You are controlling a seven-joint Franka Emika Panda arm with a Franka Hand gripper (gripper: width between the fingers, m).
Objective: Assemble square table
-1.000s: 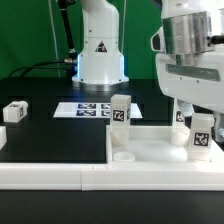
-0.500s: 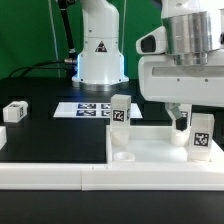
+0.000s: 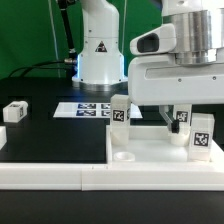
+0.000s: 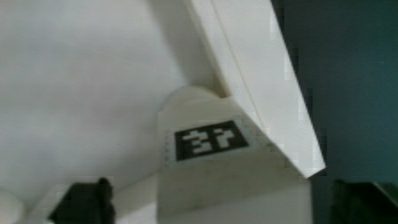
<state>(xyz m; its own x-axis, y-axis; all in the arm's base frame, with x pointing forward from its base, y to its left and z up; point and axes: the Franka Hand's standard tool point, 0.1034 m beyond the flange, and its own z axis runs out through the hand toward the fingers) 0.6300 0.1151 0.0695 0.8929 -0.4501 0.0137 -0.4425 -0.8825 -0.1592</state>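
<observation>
The tool (image 3: pixel 174 121) hangs with its jaws spread wide, gripping nothing, low around the right leg on the square table's slab (image 3: pixel 150 147). The slab lies flat on the black worktop (image 3: pixel 50 132), against the white border wall (image 3: pixel 50 172). The marker board (image 3: pixel 85 108) lies further back. The middle leg (image 3: pixel 120 110) stands upright on the slab. The right leg (image 3: pixel 202 136) stands at the slab's near corner. The loose leg (image 3: pixel 14 111) lies well apart on the worktop.

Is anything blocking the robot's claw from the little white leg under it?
Nothing visible is. The open gripper hangs right at that leg, which stands upright on the white slab, with no other part between them.
</observation>
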